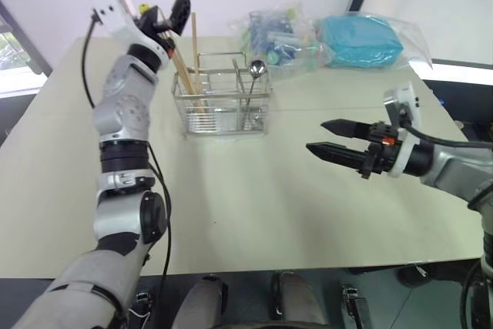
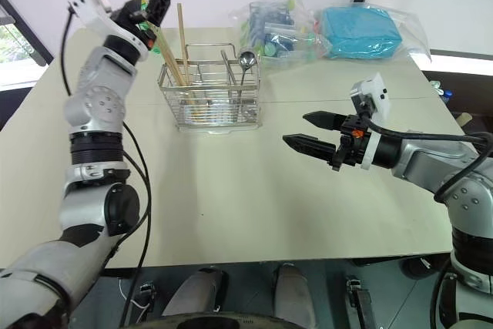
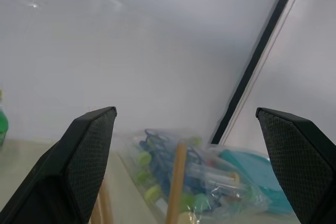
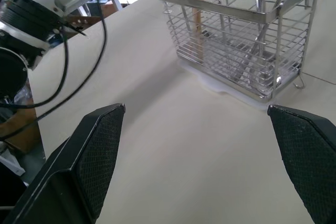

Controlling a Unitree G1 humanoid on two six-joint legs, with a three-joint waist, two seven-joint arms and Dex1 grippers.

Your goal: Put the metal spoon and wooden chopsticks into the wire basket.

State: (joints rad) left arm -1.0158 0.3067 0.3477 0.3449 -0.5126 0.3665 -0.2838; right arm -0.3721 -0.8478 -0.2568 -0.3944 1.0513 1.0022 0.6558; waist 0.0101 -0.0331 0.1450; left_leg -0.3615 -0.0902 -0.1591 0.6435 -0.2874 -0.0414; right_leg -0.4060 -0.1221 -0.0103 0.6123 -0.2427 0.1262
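Wire basket: your wire basket (image 1: 223,102) stands on the table (image 1: 254,190) at about 12 o'clock from the robot, a little toward 11, upright on a pale tray. That keeps it within reach of either arm.

Wooden chopsticks: the wooden chopsticks (image 1: 190,59) stand in the basket's 9 o'clock compartment, leaning against the wires with their tops well above the rim. They lean because they are taller than the basket and only the wires prop them.

Metal spoon: the metal spoon (image 1: 255,71) is in the 3 o'clock end of the basket, handle down and bowl up above the rim, propped the same way.

Left hand: your left hand (image 1: 171,15) is raised beside the chopstick tops at about 10 o'clock from the basket, its fingers spread wide with nothing between them. In its wrist view one stick stands in the gap between the fingers, untouched. I read this as a hand that has let go above the basket.

Right hand: your right hand (image 2: 308,132) hovers over bare table at about 4 o'clock from the basket, fingers apart and empty, aimed at the basket. It looks parked out of the way.

Progress: both kinds of cutlery sit in the basket, so the task looks done.
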